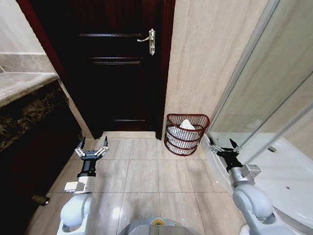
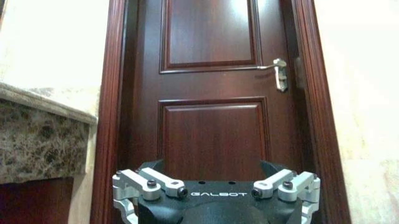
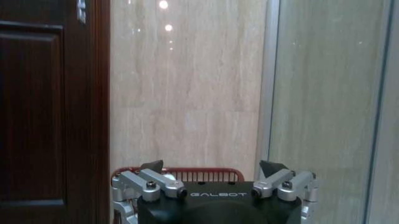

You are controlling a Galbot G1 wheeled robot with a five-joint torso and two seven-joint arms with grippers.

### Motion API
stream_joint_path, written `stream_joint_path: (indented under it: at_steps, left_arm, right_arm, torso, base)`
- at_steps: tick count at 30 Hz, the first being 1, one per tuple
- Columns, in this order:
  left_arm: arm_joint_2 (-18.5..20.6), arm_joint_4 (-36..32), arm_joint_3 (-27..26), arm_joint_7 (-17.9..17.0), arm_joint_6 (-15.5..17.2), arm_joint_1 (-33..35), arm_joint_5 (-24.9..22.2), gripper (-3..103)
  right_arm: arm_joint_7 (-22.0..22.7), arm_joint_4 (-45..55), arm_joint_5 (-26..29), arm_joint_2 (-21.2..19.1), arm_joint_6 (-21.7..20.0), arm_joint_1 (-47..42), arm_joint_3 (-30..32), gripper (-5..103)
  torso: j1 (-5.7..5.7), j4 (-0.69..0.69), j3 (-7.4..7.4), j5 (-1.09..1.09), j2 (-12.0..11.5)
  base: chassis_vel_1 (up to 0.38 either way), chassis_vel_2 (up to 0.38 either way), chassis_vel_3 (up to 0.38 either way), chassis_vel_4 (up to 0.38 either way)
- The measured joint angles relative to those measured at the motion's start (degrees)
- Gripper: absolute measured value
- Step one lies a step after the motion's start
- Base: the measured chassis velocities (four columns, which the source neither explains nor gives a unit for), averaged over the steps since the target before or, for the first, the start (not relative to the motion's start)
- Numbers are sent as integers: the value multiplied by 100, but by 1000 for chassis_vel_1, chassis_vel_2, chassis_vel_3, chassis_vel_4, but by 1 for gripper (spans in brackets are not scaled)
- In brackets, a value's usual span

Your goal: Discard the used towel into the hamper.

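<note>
A small round reddish-brown wire hamper point(image 1: 186, 133) at centre right already holds a white towel point(image 1: 186, 125), while the left gripper point(image 1: 91, 150) and right gripper point(image 1: 223, 147) hang wide open and empty, so driving forward might topple the hamper.

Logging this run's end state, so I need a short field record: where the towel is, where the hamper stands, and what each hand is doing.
towel: white, inside the hamper
hamper: on the floor by the wall, right of the door
left hand: open, empty, low over the floor tiles
right hand: open, empty, right of the hamper, apart from it
</note>
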Motion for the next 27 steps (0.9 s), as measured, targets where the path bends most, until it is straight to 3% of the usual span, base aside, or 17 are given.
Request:
stream_joint_path:
  at_steps: [10, 27]
  left_arm:
    - [219, 170, 93, 115, 96, -102, -25, 100]
    - [251, 294, 60, 140, 126, -199, -25, 100]
  right_arm:
    - [-95, 497, -595, 953, 30, -372, 59, 100]
    - [-91, 435, -491, 958, 115, -359, 197, 100]
  torso:
    - [0, -2, 0, -1, 0]
    - [0, -2, 0, 1, 0]
  base:
    - [0, -19, -14, 5]
    - [-79, -69, -79, -83]
